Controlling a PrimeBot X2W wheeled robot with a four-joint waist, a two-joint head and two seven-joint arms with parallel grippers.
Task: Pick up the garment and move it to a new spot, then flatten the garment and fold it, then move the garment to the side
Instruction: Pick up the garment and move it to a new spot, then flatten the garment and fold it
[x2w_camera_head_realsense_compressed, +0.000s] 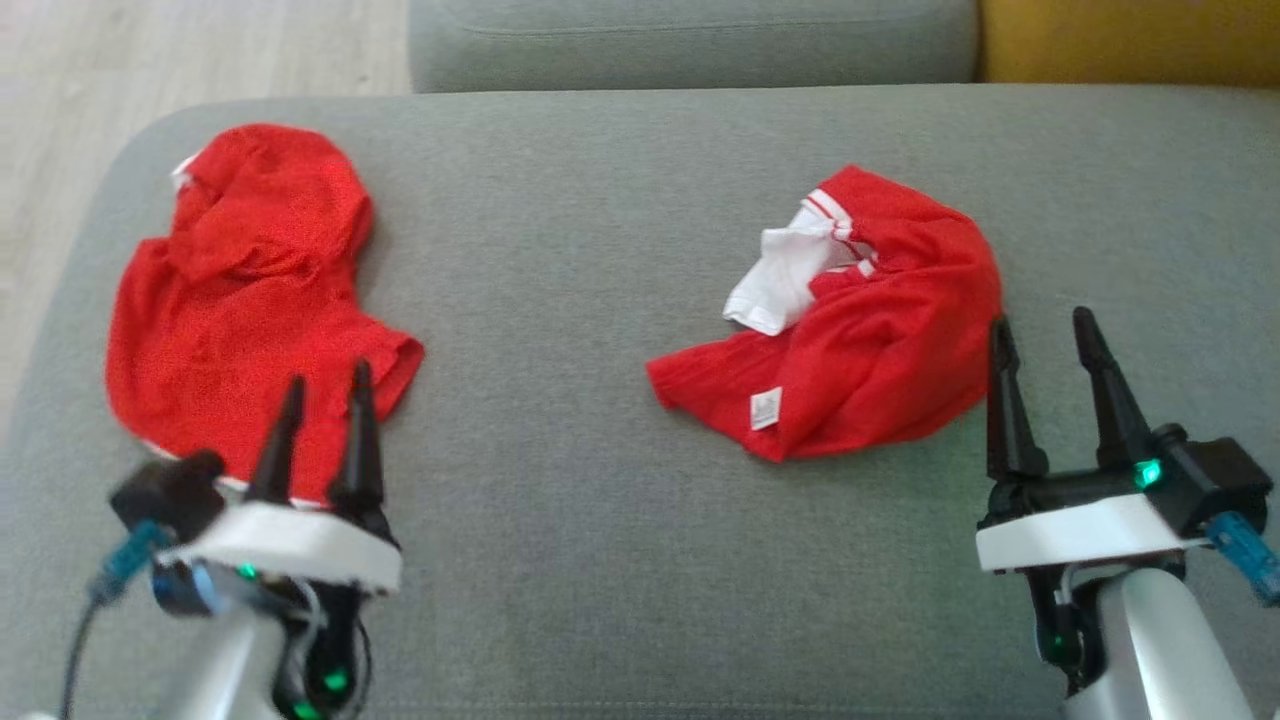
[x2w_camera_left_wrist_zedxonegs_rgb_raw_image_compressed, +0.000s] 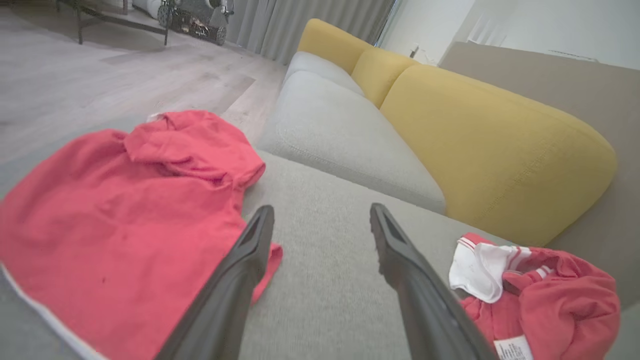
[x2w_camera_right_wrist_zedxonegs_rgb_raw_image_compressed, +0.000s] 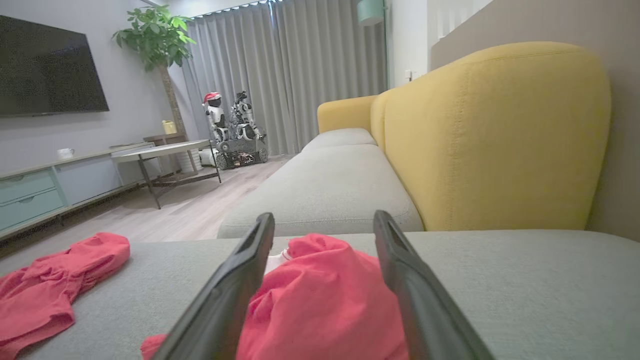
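Note:
Two crumpled red garments lie on the grey sofa seat (x2w_camera_head_realsense_compressed: 600, 200). One red garment (x2w_camera_head_realsense_compressed: 250, 290) is at the left, seen too in the left wrist view (x2w_camera_left_wrist_zedxonegs_rgb_raw_image_compressed: 125, 215). The other garment (x2w_camera_head_realsense_compressed: 880, 320), with a white part (x2w_camera_head_realsense_compressed: 785, 275) and a small label, is at the right (x2w_camera_right_wrist_zedxonegs_rgb_raw_image_compressed: 325, 300). My left gripper (x2w_camera_head_realsense_compressed: 328, 373) hovers open over the left garment's near right corner, its fingers (x2w_camera_left_wrist_zedxonegs_rgb_raw_image_compressed: 240, 270) holding nothing. Just right of the right garment, my right gripper (x2w_camera_head_realsense_compressed: 1040, 318) stands open, the cloth showing between its fingers (x2w_camera_right_wrist_zedxonegs_rgb_raw_image_compressed: 235, 295) but ungripped.
A second grey seat cushion (x2w_camera_head_realsense_compressed: 690, 40) lies beyond the seat, with a yellow backrest (x2w_camera_right_wrist_zedxonegs_rgb_raw_image_compressed: 490, 140) along one side. Wooden floor (x2w_camera_head_realsense_compressed: 150, 50) borders the seat's left end. Across the room are a low table (x2w_camera_right_wrist_zedxonegs_rgb_raw_image_compressed: 160, 150), a TV and another robot (x2w_camera_right_wrist_zedxonegs_rgb_raw_image_compressed: 230, 125).

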